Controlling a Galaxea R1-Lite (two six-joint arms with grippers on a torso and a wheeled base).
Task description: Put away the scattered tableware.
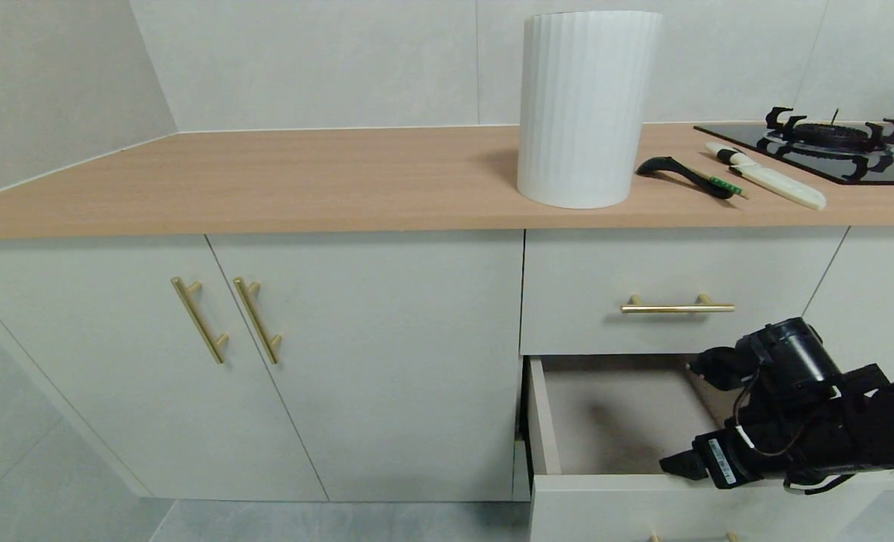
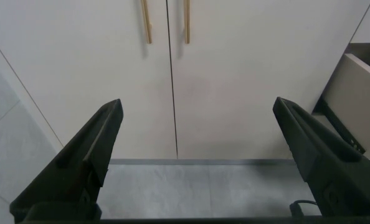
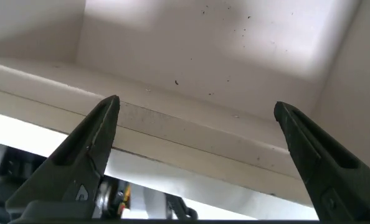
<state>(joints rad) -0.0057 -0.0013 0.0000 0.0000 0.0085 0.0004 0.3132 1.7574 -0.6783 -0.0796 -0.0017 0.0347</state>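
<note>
Now your right gripper hangs spread wide over the pulled-out drawer; your left gripper — fingers wide too — faces cabinet doors.

White ribbed canister, wood-grain countertop, brass drawer handle, black right claw

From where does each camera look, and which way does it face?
Head view: on the robot's head, facing forward and down at the counter, cabinet doors and open drawer; the right gripper shows at the drawer.
Left wrist view: on the left wrist, facing the cabinet doors and floor; the open left gripper frames them.
Right wrist view: on the right wrist, facing into the drawer; the open right gripper frames it.
Shared: head and right wrist views both show the drawer.
</note>
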